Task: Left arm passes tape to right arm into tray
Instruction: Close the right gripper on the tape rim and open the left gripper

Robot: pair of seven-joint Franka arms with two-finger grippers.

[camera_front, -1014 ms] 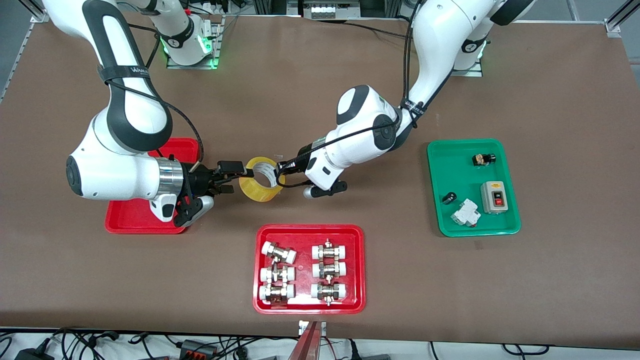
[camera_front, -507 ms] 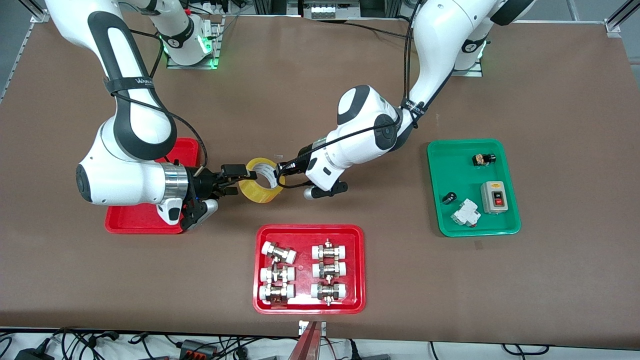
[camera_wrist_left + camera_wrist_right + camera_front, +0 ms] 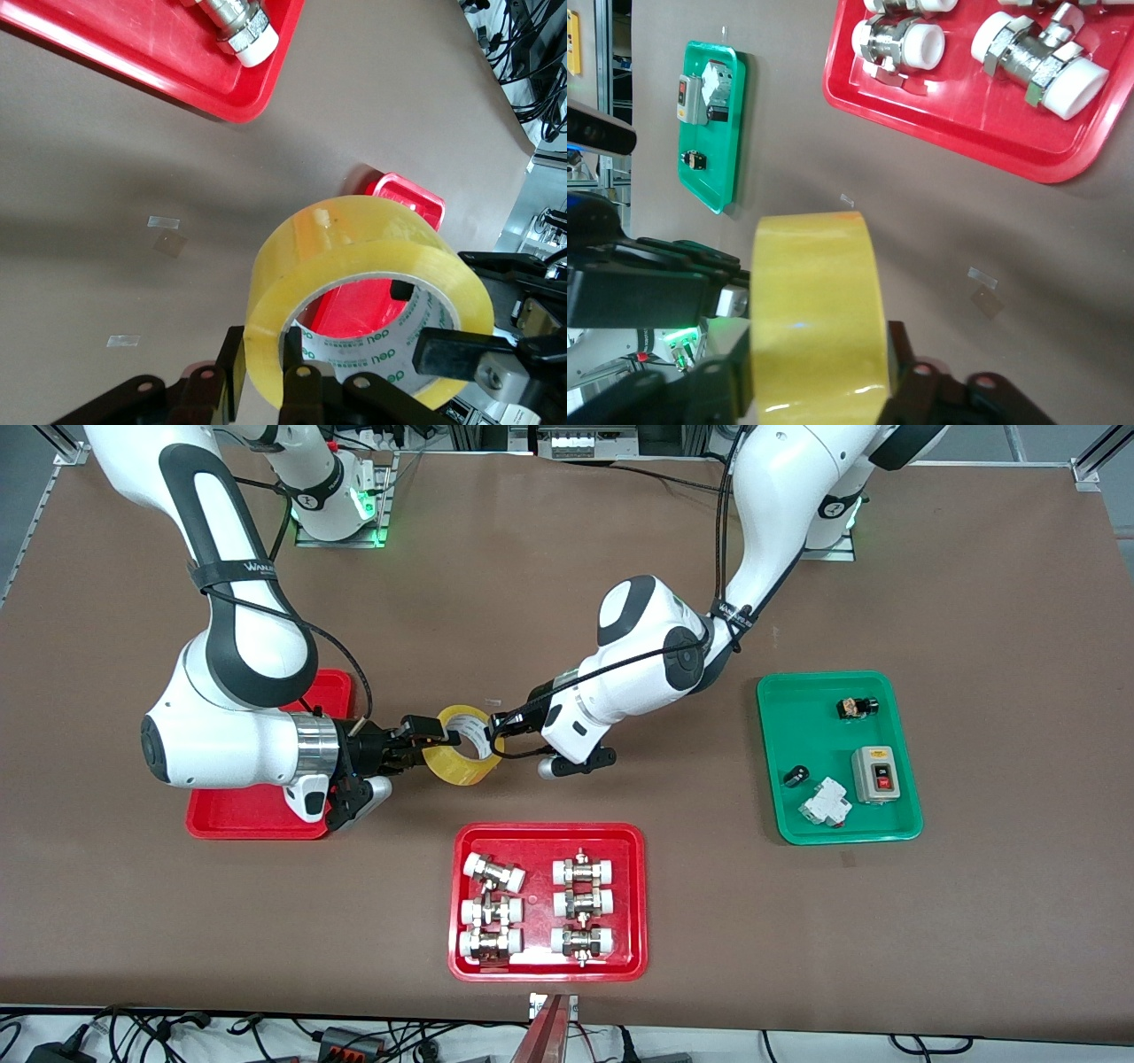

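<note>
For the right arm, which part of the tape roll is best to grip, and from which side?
Grip the ring wall of the tape, one jaw on each flat face, coming from the right arm's end. The left gripper holds the roll's other end, leaving that part free.

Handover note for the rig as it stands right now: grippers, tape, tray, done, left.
Left gripper: shut on the tape, held in the air over bare table between the plain red tray and the fittings tray.
Right gripper: closing on the tape's other side, one finger at each flat face.
Done: tape lifted, both grippers at it.
Left: left gripper lets go, right arm carries the tape to the plain red tray and sets it in.
</note>
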